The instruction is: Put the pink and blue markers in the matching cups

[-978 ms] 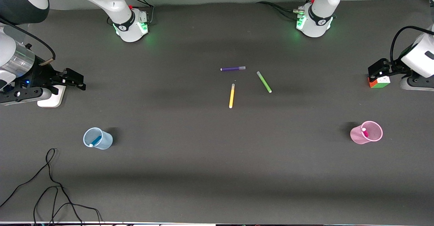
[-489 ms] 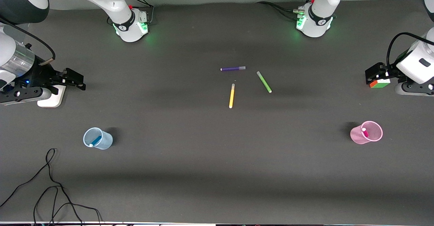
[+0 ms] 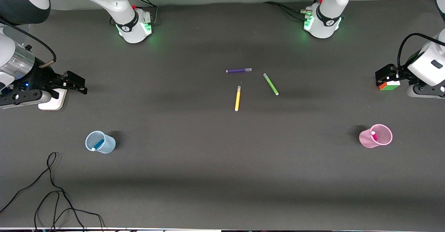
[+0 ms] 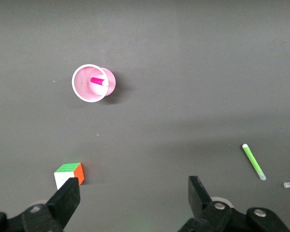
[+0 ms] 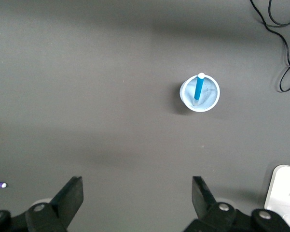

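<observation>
The pale blue cup [image 3: 100, 142] stands toward the right arm's end of the table with the blue marker [image 3: 98, 144] inside it; both show in the right wrist view, cup [image 5: 200, 93] and marker [image 5: 199, 88]. The pale pink cup [image 3: 376, 135] stands toward the left arm's end with the pink marker [image 3: 374, 135] inside; the left wrist view shows the cup [image 4: 92, 83] and marker [image 4: 98, 81]. My right gripper [image 3: 74, 81] is open and empty, up over the table's edge region. My left gripper [image 3: 384, 75] is open and empty over a colour cube [image 3: 389, 85].
A purple marker [image 3: 239, 70], a green marker [image 3: 270, 84] and a yellow marker [image 3: 237, 98] lie mid-table. A white flat block [image 3: 54, 100] lies under the right gripper. A black cable [image 3: 52, 186] loops near the front camera at the right arm's end.
The left arm's gripper shifted slightly toward the table's middle over the colour cube, then held. The right gripper barely moved. The cups and markers have not moved.
</observation>
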Controlling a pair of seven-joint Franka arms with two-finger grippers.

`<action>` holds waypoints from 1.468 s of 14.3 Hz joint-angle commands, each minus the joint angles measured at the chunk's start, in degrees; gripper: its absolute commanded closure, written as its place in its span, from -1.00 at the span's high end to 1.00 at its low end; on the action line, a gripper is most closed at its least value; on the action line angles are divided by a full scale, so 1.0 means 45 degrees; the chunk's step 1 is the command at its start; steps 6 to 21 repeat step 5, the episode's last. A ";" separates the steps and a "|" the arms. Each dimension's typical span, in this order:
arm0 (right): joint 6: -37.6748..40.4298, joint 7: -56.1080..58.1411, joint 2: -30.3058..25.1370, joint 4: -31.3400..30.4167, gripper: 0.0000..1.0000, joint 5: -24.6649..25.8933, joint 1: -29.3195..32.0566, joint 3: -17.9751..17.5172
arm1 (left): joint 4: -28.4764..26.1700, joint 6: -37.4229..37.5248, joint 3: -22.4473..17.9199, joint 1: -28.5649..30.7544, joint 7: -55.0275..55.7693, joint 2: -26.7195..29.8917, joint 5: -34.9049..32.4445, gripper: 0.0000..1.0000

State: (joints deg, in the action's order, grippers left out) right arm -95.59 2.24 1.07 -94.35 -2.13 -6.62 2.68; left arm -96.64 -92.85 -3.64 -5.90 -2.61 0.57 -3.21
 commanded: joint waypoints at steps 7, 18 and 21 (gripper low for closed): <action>-0.0008 -0.0147 0.0152 0.0166 0.99 -0.0035 0.0064 -0.0030 | 0.0343 0.0301 -0.0051 -0.0036 -0.0182 -0.0145 0.0127 1.00; -0.0008 -0.0147 0.0152 0.0166 0.99 -0.0035 0.0064 -0.0030 | 0.0343 0.0301 -0.0051 -0.0036 -0.0182 -0.0145 0.0127 1.00; -0.0008 -0.0147 0.0152 0.0166 0.99 -0.0035 0.0064 -0.0030 | 0.0343 0.0301 -0.0051 -0.0036 -0.0182 -0.0145 0.0127 1.00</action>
